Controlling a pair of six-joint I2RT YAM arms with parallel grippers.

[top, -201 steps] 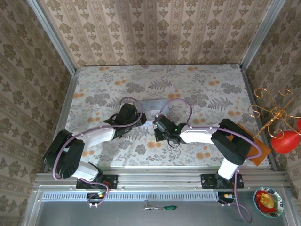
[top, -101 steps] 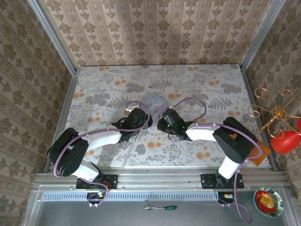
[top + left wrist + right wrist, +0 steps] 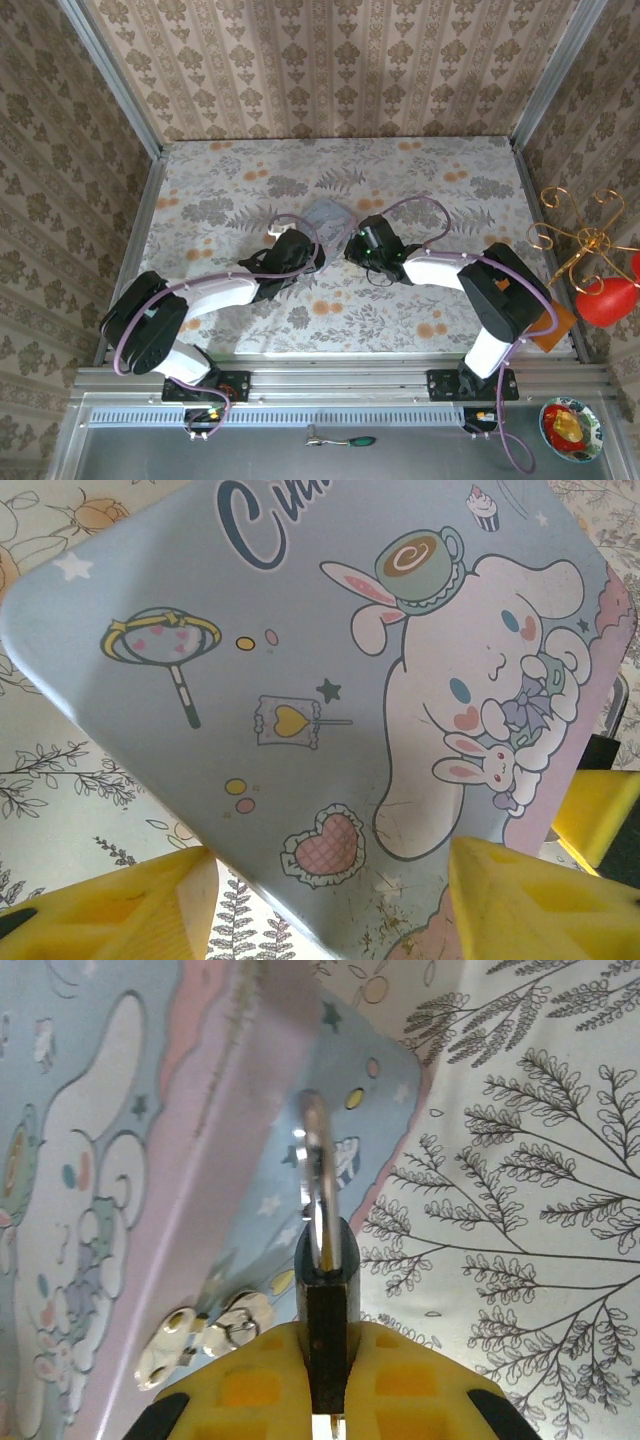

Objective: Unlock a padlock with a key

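The tabletop (image 3: 450, 180) (floral print, grey leaves and orange blooms) has a pale-blue cartoon tin (image 3: 328, 213) near its middle.

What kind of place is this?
Likely a robot test booth made up like a room: wallpaper panels in metal framing, and robot arms bolted to a rail by a flowery table.

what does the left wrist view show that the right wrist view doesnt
Left wrist alone: the tin lid face-on with its lettering, and the left tool, yellow fingers apart at the tin's near corner. Both: the padlock, silvery shackle up against the tin's pink edge, dark body between the fingers of the right tool; the pale-blue tin and the floral table.
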